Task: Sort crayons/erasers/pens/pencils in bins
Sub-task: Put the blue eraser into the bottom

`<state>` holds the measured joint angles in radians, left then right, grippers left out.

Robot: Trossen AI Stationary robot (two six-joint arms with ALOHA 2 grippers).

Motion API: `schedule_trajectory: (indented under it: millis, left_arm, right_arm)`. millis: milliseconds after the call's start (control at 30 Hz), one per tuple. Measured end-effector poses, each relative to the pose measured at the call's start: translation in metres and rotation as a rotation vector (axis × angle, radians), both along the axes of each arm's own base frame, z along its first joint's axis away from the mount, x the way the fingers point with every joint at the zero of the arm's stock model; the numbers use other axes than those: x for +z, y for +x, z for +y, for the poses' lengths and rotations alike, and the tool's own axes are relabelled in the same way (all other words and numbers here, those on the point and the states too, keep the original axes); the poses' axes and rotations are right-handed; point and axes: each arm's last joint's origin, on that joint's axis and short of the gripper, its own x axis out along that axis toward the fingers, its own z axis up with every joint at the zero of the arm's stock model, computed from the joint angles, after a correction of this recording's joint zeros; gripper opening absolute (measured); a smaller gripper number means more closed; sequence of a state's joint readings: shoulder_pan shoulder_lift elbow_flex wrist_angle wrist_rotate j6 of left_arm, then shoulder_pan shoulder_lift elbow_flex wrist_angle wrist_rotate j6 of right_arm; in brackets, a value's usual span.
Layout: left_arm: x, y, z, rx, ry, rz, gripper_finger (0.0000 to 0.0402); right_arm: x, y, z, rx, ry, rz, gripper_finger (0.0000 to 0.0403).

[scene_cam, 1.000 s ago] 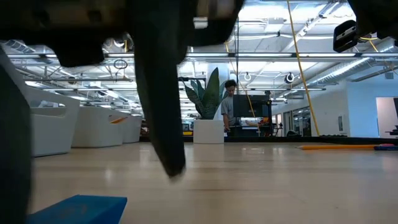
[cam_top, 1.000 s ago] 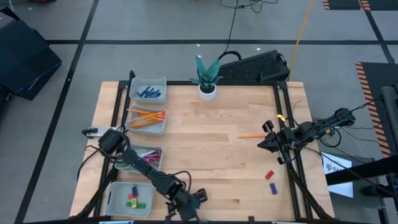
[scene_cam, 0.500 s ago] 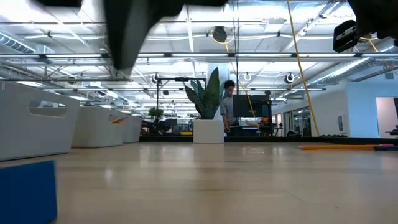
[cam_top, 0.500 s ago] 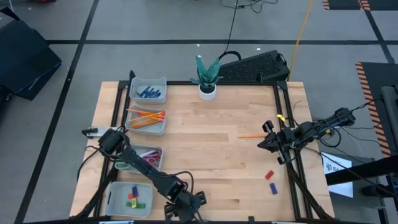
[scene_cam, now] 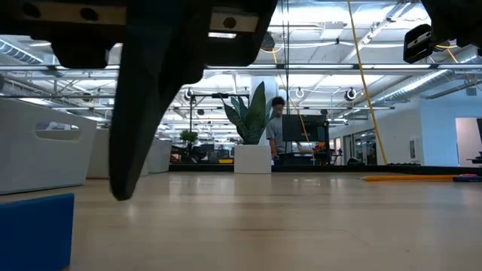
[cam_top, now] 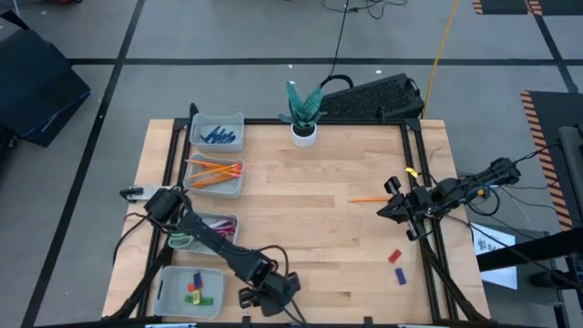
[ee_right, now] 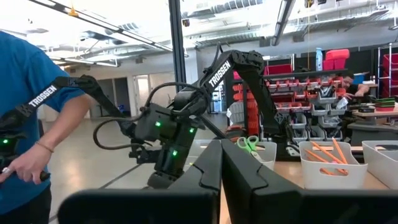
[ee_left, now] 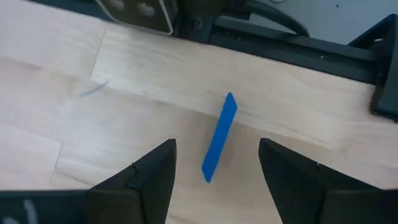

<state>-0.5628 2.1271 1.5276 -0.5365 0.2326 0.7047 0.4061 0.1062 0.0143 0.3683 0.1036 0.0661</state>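
Note:
A blue eraser (ee_left: pixel 224 118) stands on a thin edge on the table near its front edge, and it also shows in the low view (scene_cam: pixel 34 229). My left gripper (ee_left: pixel 216 144) hangs open over it, one finger on each side and apart from it; from above, that gripper (cam_top: pixel 276 293) hides the eraser. A red eraser (cam_top: pixel 395 257), another blue eraser (cam_top: pixel 401 275) and an orange pencil (cam_top: pixel 369 199) lie at the right. My right gripper (cam_top: pixel 386 208) waits shut beside the pencil. Four bins line the left: pens (cam_top: pixel 217 133), pencils (cam_top: pixel 216 175), scissors (cam_top: pixel 212 230), erasers (cam_top: pixel 189 290).
A white plant pot (cam_top: pixel 304 133) stands at the far edge, with a dark case (cam_top: pixel 378 98) behind it. A person in a blue shirt (ee_right: pixel 31 112) stands beyond the table's front side. Bare wood lies in the middle of the table (cam_top: pixel 310 210).
In the low view my left gripper's finger has risen and then come down again further toward the table's left. The blue eraser now shows further left and taller than a second ago, when it sat low near the view's bottom.

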Motion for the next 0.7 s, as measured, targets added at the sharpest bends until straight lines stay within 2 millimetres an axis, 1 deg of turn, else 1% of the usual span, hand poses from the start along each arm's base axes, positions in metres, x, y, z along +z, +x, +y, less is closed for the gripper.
schedule_trajectory:
  millis: [67, 133, 233, 300, 367, 467, 533, 567, 600, 700]
  left_arm:
    - [0.0, -0.001, -0.002, -0.008, 0.0, -0.006, 0.0232]
    - [-0.007, 0.002, -0.004, -0.013, -0.004, -0.017, 0.0228]
    - [-0.017, 0.004, -0.007, -0.027, 0.006, -0.024, 0.0206]
    - [-0.019, 0.003, -0.01, -0.033, 0.016, -0.038, 0.0181]
    - [-0.019, 0.002, -0.012, -0.033, 0.022, -0.044, 0.0148]
    - [-0.019, 0.002, -0.012, -0.002, 0.014, -0.029, 0.0086]
    - [-0.02, 0.002, -0.013, 0.031, 0.007, -0.019, 0.0038]
    - [-0.02, 0.003, -0.013, 0.048, 0.004, -0.014, 0.0023]
    - [-0.02, 0.003, -0.013, 0.066, 0.0, -0.009, 0.0018]
    - [-0.014, 0.0, -0.015, 0.132, 0.029, -0.032, 0.0024]
  right_arm:
    - [0.0, 0.0, 0.0, 0.0, 0.0, 0.0, 0.0002]
    - [0.0, 0.0, 0.0, 0.0, 0.0, 0.0, 0.0002]
    - [0.0, 0.0, 0.0, 0.0, 0.0, 0.001, 0.0002]
    - [0.0, 0.0, 0.0, 0.0, -0.001, 0.002, 0.0002]
    - [0.0, 0.0, 0.0, 0.0, 0.0, 0.001, 0.0002]
    - [0.0, 0.0, 0.0, 0.0, 0.0, 0.001, 0.0002]
    - [0.0, 0.0, 0.0, 0.0, -0.001, 0.002, 0.0002]
    - [0.0, 0.0, 0.0, 0.0, -0.001, 0.001, 0.0002]
    - [0.0, 0.0, 0.0, 0.0, 0.0, 0.001, 0.0002]
    - [0.0, 0.0, 0.0, 0.0, 0.0, 0.0, 0.0002]
